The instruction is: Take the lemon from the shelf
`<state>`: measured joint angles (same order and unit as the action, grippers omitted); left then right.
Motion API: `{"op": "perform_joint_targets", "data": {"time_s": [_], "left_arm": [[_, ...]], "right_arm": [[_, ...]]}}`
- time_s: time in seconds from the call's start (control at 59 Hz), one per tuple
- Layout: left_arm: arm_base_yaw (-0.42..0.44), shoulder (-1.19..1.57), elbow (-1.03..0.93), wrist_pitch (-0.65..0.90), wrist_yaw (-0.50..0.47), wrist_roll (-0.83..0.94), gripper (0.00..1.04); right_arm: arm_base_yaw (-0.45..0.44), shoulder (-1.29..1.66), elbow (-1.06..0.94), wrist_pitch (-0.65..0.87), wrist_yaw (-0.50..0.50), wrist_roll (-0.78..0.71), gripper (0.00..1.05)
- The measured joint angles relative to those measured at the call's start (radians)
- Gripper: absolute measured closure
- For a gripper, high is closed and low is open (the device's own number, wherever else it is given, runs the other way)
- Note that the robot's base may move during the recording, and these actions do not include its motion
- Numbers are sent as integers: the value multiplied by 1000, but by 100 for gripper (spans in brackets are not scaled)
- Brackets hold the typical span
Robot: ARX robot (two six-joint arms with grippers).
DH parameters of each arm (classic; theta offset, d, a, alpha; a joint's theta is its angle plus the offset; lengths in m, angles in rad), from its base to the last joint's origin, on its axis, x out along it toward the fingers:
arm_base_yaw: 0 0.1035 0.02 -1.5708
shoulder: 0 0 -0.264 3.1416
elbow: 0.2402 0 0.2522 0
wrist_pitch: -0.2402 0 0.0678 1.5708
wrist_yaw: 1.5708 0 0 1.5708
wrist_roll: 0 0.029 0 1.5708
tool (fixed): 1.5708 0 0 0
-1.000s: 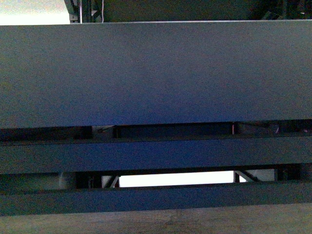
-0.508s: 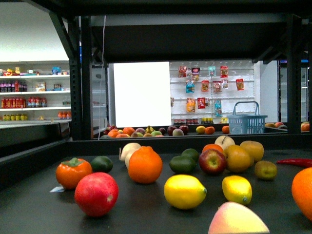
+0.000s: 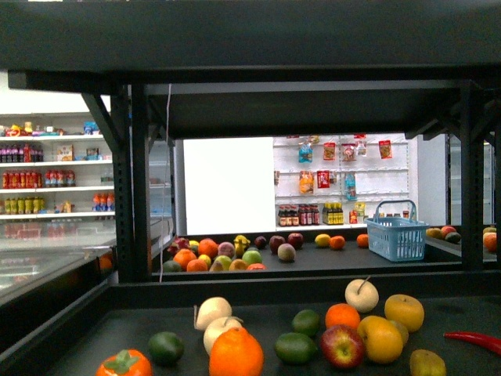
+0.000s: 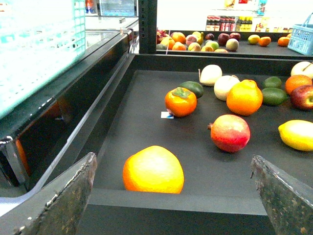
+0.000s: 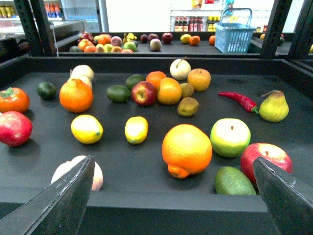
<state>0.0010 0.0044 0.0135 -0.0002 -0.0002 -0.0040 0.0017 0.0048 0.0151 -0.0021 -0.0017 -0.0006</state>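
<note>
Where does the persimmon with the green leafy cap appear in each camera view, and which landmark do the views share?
Front view: persimmon at the bottom edge, left of the big orange.
Left wrist view: persimmon in full view, beyond the pomegranate.
Right wrist view: persimmon cut by the picture's edge, just beyond the pomegranate.
Shared landmark: the blue basket in the background.

A rounder lemon (image 5: 86, 129) and a slimmer lemon (image 5: 136, 129), both bright yellow, are lying on their sides just beside each other, not touching, on the flat dark tier of the black shelf (image 5: 146, 166), which is standing with rimmed trays and upright posts.
</note>
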Motion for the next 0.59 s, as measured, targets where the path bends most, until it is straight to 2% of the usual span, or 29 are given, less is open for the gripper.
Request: {"op": "perform_joint_targets", "data": {"time_s": [0.593], "left_arm": [[0,0,0,0,0,0,8]], "right_arm": [[0,0,0,0,2,0,7]]}}
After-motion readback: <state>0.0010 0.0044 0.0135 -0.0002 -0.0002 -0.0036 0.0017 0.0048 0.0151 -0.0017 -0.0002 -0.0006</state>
